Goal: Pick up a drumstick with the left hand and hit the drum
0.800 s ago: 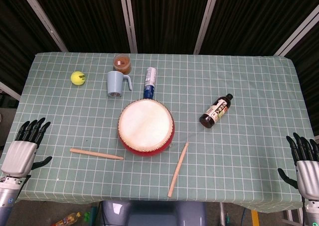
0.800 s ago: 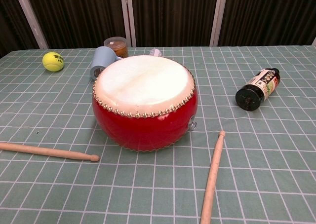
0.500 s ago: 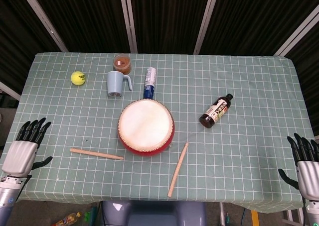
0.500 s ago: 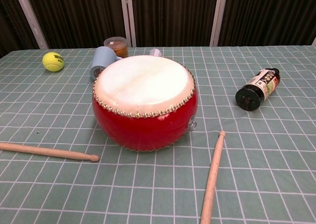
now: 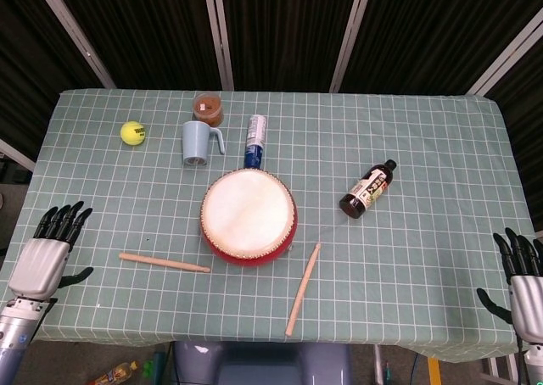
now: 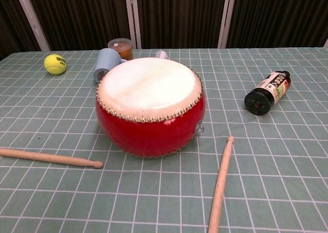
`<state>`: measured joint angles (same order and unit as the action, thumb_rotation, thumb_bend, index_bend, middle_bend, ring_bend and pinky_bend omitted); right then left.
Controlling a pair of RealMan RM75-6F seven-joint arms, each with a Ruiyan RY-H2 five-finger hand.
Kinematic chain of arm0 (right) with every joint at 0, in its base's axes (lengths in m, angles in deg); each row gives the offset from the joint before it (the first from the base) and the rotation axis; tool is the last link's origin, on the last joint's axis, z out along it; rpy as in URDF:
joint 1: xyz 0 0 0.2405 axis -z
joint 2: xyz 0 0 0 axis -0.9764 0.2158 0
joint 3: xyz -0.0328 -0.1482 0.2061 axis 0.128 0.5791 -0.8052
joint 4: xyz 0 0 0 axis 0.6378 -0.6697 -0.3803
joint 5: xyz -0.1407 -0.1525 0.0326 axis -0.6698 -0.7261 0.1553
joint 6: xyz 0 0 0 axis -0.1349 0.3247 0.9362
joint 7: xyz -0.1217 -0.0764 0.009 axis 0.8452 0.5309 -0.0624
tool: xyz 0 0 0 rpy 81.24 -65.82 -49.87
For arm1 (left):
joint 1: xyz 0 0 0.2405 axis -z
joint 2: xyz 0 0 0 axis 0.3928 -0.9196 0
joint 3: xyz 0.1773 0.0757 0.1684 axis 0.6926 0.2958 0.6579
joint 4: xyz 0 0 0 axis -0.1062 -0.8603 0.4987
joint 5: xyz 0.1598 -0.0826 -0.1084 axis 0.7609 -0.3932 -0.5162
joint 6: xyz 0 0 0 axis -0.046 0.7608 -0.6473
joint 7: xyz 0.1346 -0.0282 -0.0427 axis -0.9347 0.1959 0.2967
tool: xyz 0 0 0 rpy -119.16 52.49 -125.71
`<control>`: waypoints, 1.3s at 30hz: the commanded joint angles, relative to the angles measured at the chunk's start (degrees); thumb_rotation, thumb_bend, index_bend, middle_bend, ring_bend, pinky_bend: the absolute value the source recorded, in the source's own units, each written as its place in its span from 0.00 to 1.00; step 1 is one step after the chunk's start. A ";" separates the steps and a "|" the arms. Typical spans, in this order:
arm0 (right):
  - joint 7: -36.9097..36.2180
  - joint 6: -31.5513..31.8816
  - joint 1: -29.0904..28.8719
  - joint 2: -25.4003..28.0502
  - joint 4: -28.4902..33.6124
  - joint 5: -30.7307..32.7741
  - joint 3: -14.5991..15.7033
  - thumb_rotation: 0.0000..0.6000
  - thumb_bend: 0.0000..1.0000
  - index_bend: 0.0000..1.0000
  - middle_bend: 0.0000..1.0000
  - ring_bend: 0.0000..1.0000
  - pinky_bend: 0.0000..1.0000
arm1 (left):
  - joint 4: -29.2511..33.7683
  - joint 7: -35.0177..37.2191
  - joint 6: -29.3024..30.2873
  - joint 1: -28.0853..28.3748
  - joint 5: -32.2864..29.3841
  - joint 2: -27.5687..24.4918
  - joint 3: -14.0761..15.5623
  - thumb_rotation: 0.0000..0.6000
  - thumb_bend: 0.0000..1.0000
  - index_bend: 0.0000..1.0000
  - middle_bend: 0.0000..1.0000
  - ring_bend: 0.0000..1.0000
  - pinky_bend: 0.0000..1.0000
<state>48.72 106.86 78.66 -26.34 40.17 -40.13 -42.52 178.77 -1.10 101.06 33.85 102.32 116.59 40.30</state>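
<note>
A red drum [image 5: 249, 217] [image 6: 150, 105] with a pale skin stands near the middle of the table. One wooden drumstick [image 5: 164, 263] [image 6: 50, 158] lies flat to its left, near the front. A second drumstick [image 5: 303, 289] [image 6: 220, 184] lies at the drum's front right, pointing toward it. My left hand [image 5: 47, 253] hovers at the table's left front corner, fingers apart, holding nothing, well left of the nearer stick. My right hand [image 5: 523, 279] is at the far right edge, also spread and empty. Neither hand shows in the chest view.
Behind the drum are a blue mug [image 5: 198, 142], a brown-lidded jar [image 5: 208, 108] and a lying can [image 5: 255, 140]. A yellow tennis ball [image 5: 132, 132] sits at the back left. A dark bottle [image 5: 367, 190] lies to the drum's right on the checked cloth [image 5: 424, 147].
Both hands have barely moved in the head view. The objects on the table have not moved.
</note>
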 commanded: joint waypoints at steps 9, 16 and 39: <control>0.69 -0.14 -0.19 -0.30 0.27 -0.59 0.21 1.00 0.25 0.00 0.00 0.00 0.04 | 1.05 -4.22 -6.27 4.05 -3.56 1.48 -2.15 1.00 0.05 0.18 0.77 0.74 0.70; 0.31 -0.66 -0.35 -0.12 0.38 -0.30 0.23 1.00 0.25 0.00 0.00 0.00 0.04 | 3.13 -7.09 -11.76 7.32 -8.06 4.05 -3.57 1.00 0.15 0.47 1.00 1.00 0.96; -0.37 -1.56 -0.70 0.06 0.88 0.33 0.15 1.00 0.25 0.00 0.00 0.00 0.04 | -0.48 -22.01 -21.73 14.26 -23.07 13.92 -2.98 1.00 0.19 0.51 1.00 1.00 1.00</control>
<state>48.35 105.30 77.96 -26.28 41.05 -39.80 -42.37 178.76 -22.74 79.66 47.75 79.79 129.97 37.18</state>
